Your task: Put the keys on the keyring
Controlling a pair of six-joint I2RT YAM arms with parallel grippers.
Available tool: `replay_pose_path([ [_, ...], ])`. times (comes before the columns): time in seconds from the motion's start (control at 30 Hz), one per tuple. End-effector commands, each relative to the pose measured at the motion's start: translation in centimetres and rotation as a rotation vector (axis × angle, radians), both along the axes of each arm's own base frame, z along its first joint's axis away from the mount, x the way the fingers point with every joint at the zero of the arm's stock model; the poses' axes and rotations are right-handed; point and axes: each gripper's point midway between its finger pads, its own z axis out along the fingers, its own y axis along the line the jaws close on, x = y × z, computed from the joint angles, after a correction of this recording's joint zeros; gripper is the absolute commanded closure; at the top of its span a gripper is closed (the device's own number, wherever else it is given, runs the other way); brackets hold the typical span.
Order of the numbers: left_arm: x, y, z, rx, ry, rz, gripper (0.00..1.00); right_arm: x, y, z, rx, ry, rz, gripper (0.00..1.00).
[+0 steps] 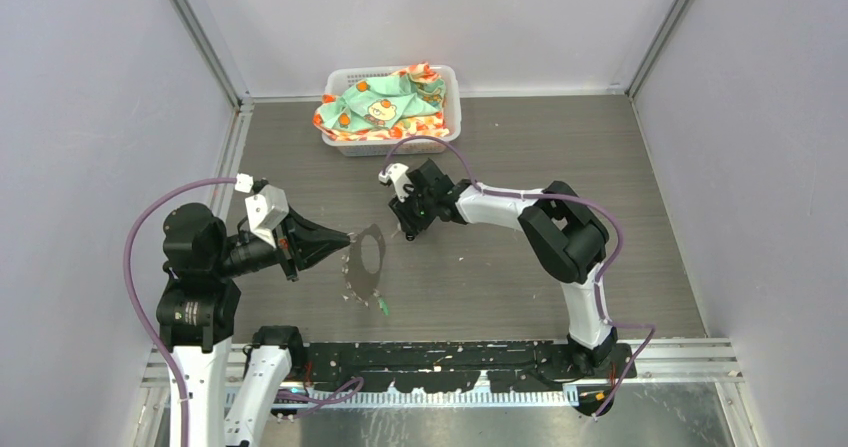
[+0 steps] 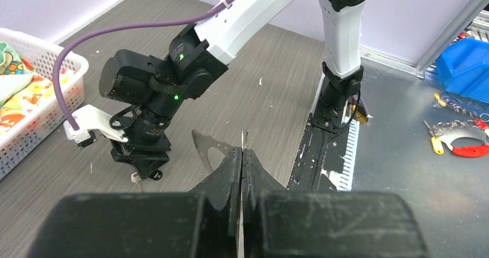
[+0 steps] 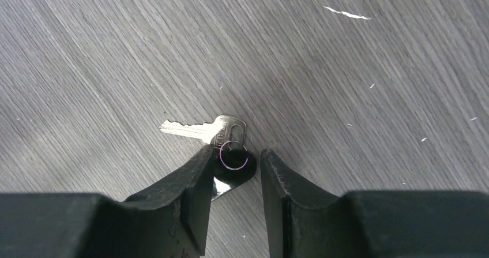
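Now, left fingers (image 1: 350, 237): pressed together, pinching the edge of the keyring (image 1: 358, 285).
Right fingers (image 1: 408, 231): spread, pointing down at the counter (image 1: 600, 167), one on either side of the black-headed key (image 3: 232, 167).
Black-headed key: flat on the counter, blade pointing away from the fingertips.
Green-headed key (image 1: 383, 307): at the keyring's near end.

Quick headcount: two keyrings (one held, one off to the side), one green-headed key (image 1: 383, 306), one silver key (image 3: 187, 129) with one little split ring (image 3: 233, 154) and one black head (image 3: 237, 169) beside it (can't tell if that's a separate key). Also one white basket (image 1: 350, 145), one patterned cloth (image 1: 385, 102), and two arms: left arm (image 1: 200, 267), right arm (image 1: 560, 235).
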Motion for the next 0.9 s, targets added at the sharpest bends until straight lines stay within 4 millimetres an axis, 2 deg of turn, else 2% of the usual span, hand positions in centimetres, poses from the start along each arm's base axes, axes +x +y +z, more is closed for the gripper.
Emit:
replay_pose_path([
  [0.0,-0.7,0.0,1.6,-0.008,-0.048,-0.007,1.0,0.5,0.9,0.8,0.009,-0.024,0.028,0.62],
  [0.2,-0.6,0.0,1.6,-0.008,-0.045,-0.003,1.0,0.6,0.7,1.0,0.001,-0.025,0.021,0.79],
  [0.33,-0.6,0.0,1.6,-0.01,-0.037,-0.004,0.99,0.4,0.9,1.3,0.016,-0.026,0.03,0.98],
  [0.47,-0.6,-0.1,1.2,-0.01,-0.018,-0.007,1.0,0.0,0.8,2.8,0.062,-0.049,0.025,0.99],
  [0.67,0.0,0.1,-0.2,0.006,-0.006,0.005,0.99,-2.4,-0.7,7.9,0.164,-0.071,0.011,0.99],
  [0.87,0.4,0.1,-1.2,0.023,-0.027,-0.001,1.0,-7.4,-3.3,13.6,0.303,-0.062,0.027,0.99],
])
